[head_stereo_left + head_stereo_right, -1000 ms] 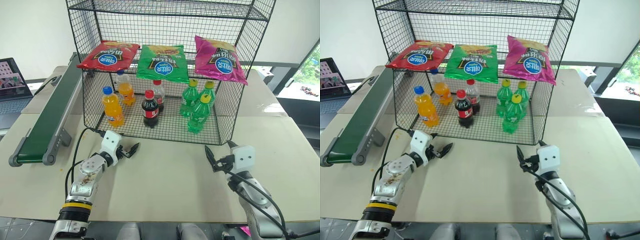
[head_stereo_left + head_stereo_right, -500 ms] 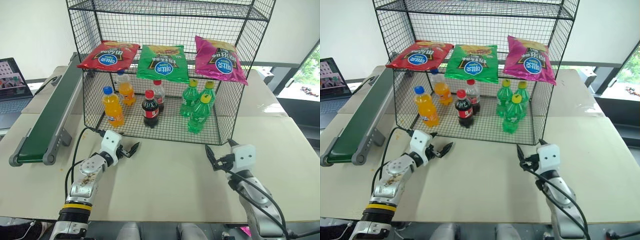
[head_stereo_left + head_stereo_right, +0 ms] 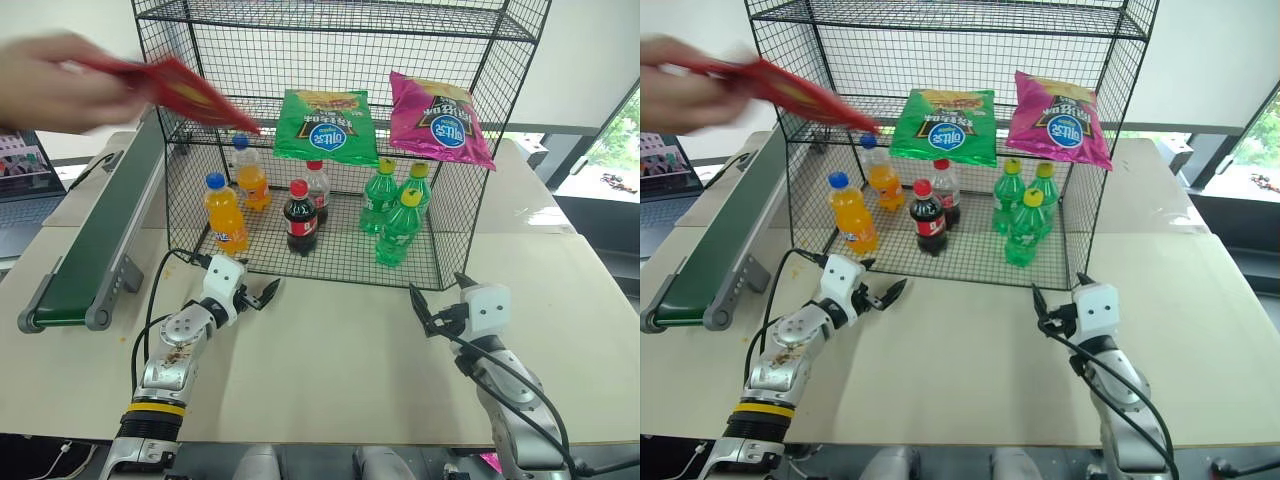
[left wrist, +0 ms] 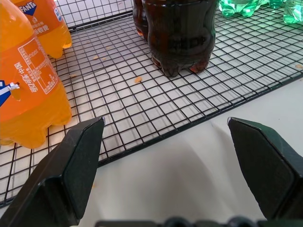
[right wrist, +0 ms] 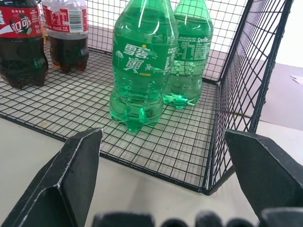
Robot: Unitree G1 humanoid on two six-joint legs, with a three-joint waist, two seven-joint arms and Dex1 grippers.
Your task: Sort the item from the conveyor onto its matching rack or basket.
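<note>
A person's hand [image 3: 48,85] holds the item, a red foil chip bag [image 3: 188,92], in the air at the rack's upper left, above the far end of the conveyor [image 3: 98,235]. The bag's lower corner still reaches the front of the black wire rack [image 3: 470,200]. My left gripper [image 3: 262,297] hovers open over the table, just in front of the rack's bottom shelf. In the left wrist view its fingers [image 4: 78,163] frame the shelf's front edge. My right gripper [image 3: 420,312] is open too, near the rack's front right corner.
A green bag [image 3: 326,125] and a magenta bag [image 3: 440,120] lie on the rack's middle shelf. Orange soda [image 3: 225,213], cola [image 3: 299,217] and green bottles [image 3: 398,227] stand on the bottom shelf. A laptop [image 3: 25,170] sits at the far left.
The red bag lay on the left of the rack's middle shelf; now a person's hand has reached in from the left and lifted it off. Both grippers have stayed put.
</note>
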